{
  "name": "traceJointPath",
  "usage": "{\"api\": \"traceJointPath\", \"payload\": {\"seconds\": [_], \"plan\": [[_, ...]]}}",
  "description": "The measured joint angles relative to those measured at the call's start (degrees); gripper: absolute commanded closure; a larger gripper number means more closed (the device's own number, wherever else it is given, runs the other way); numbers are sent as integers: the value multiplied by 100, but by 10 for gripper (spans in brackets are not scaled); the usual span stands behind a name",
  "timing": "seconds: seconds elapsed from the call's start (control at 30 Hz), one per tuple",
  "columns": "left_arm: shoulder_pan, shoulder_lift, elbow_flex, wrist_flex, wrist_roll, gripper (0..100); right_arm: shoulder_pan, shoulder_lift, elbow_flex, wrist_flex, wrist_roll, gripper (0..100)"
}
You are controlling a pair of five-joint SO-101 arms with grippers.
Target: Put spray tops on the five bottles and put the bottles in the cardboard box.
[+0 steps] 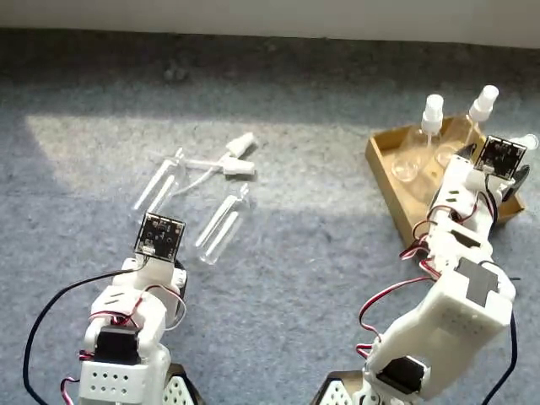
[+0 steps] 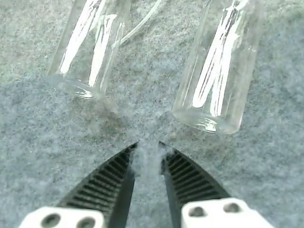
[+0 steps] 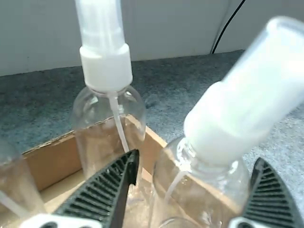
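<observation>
On the grey carpet [image 1: 321,278] in front of the left gripper [image 2: 148,148] lay two clear, uncapped bottles on their sides, the outer bottle [image 1: 159,184] and the inner bottle [image 1: 224,224]. They were apart from each other, with their flat bases toward the arm. The left jaws stood only a slit apart and held nothing, their tips just short of both bases. Beyond the bottle necks lay two loose spray tops [image 1: 239,156], white with thin tubes, close together.

Well apart from these, the cardboard box [image 1: 384,181] sat at the far right with its low brown wall facing the open carpet. In it stood a capped bottle [image 3: 107,114], upright, with a white sprayer and a tube running down inside. A tilted bottle [image 3: 209,190] leaned beside it. The right gripper [image 3: 195,160] hung over the box with its jaws spread wide on either side of the tilted bottle, and I could not tell whether they touched it. A broad stretch of carpet lay between the two arms.
</observation>
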Motion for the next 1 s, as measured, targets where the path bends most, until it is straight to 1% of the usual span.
{"api": "traceJointPath", "payload": {"seconds": [0.1,0.27,0.33,0.43,0.57,0.7,1.0], "plan": [[0,0,0,0,0,969,0,-105,0,281,0,674],[0,0,0,0,0,969,0,-695,0,1468,0,673],[0,0,0,0,0,969,0,-844,0,1793,0,673],[0,0,0,0,0,969,0,-1002,0,2084,0,673],[0,0,0,0,0,969,0,-1152,0,2391,352,673],[0,0,0,0,0,969,0,-1327,0,2699,492,673],[0,0,0,0,0,969,0,-2048,0,4026,519,673]]}}
